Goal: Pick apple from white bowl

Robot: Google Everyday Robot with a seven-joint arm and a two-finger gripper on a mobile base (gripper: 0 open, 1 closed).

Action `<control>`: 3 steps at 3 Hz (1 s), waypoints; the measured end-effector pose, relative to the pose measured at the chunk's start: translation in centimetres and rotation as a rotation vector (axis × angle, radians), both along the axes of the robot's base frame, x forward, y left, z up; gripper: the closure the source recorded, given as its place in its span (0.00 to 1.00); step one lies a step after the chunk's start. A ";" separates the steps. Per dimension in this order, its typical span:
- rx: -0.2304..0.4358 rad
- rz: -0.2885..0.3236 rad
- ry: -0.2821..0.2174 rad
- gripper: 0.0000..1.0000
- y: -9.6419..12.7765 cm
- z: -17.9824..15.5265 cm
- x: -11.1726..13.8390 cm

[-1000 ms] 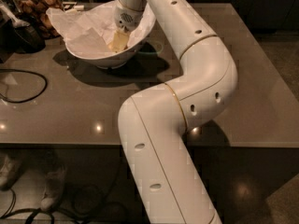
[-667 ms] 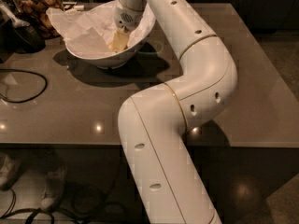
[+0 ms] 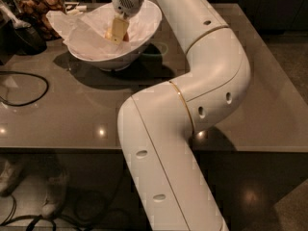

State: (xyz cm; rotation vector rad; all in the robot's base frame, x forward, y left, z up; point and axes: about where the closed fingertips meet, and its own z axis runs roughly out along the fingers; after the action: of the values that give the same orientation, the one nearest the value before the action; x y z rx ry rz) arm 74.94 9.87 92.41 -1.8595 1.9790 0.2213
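Upper left of the frame first: I've got a container of brown pieces at the back edge, and a black rounded object just in front of it. Below those, on the left edge, a black cable loops across the grey table.

Moving right, crumpled white paper spills over the left rim of the white bowl. The bowl sits upper left of centre, well back on the table, with its slanted rim standing higher on the right side.

Now the gripper. It's over the bowl, coming in from the top of the frame, its pale tip raised above the paper lining, a little right of the bowl's middle. Wide, narrow or clamped on something? I cannot tell from here.

The apple: I get a yellowish part left of the gripper's tip and a small reddish patch just right of it, down in the paper inside the bowl. The rest of it is hidden. Touching or not, I can't say.

Further right, the white arm runs from the top centre, bends at centre right, and drops out of the bottom of the frame.
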 end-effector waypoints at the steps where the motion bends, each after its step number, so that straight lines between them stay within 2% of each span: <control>1: 0.001 0.018 -0.031 1.00 0.2 1.5 -0.4; 3: -0.007 0.043 -0.039 1.00 0.6 2.0 -0.9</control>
State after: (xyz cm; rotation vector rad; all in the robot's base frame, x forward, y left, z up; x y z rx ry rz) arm 74.03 10.49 94.46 -1.8981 1.9178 0.1894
